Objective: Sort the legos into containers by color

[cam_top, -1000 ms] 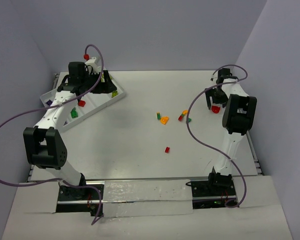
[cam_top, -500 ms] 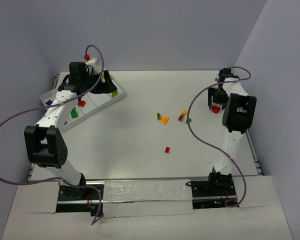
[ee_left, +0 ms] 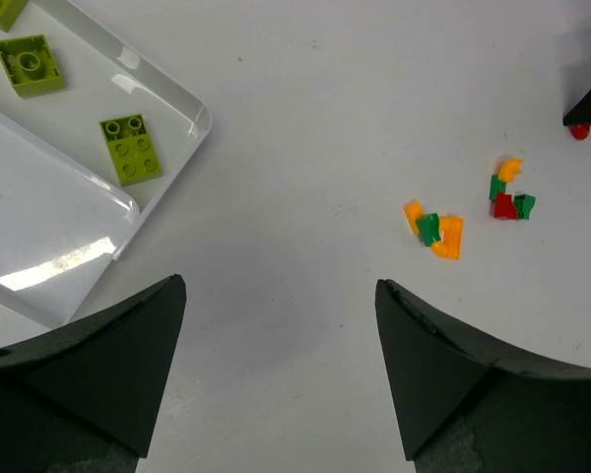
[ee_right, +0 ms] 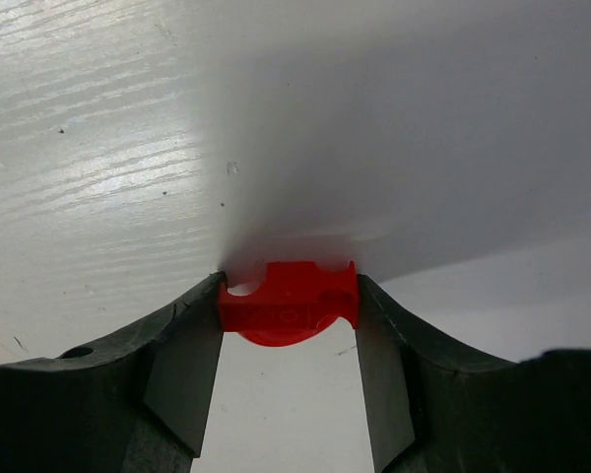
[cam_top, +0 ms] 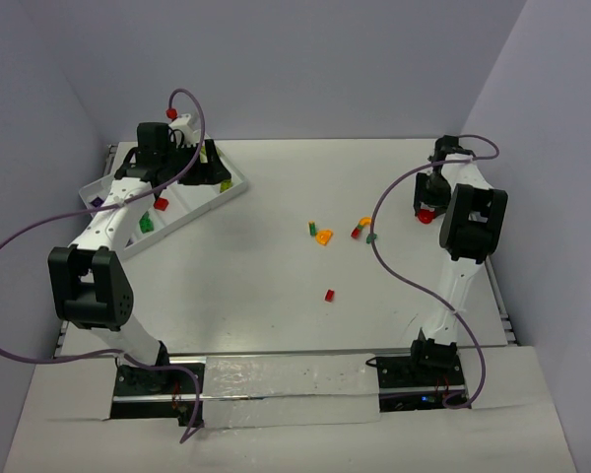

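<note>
The white counter (cam_top: 276,296) spreads wide under me. The white tray (cam_top: 238,187) sits slantwise at its 10 o'clock, with long compartments running side by side.

My left gripper (cam_top: 209,166) hangs over the tray's 3 o'clock end. Its jaws stand wide apart with nothing between them.

My right gripper (cam_top: 428,202) is low at the counter's 2 o'clock, well apart from the tray. Its jaws are clamped on a held red brick (ee_right: 291,301), one finger pressed to each side. The brick sits close to the counter, though I cannot tell whether it touches.

In the tray's end compartment lie three lime bricks (ee_left: 130,148). Farther toward 9 o'clock the tray holds a small red brick (cam_top: 161,203), a green brick (cam_top: 146,224) and a purple brick (cam_top: 97,200), but I cannot tell which compartments they are in.

Near the counter's middle sit two loose clusters. One is an orange-and-green cluster (ee_left: 433,229). Just at its 2 o'clock from my left wrist is an orange, green and red cluster (ee_left: 509,194). From above, a lone red brick (cam_top: 329,295) lies at 6 o'clock of both clusters, apart from them.
</note>
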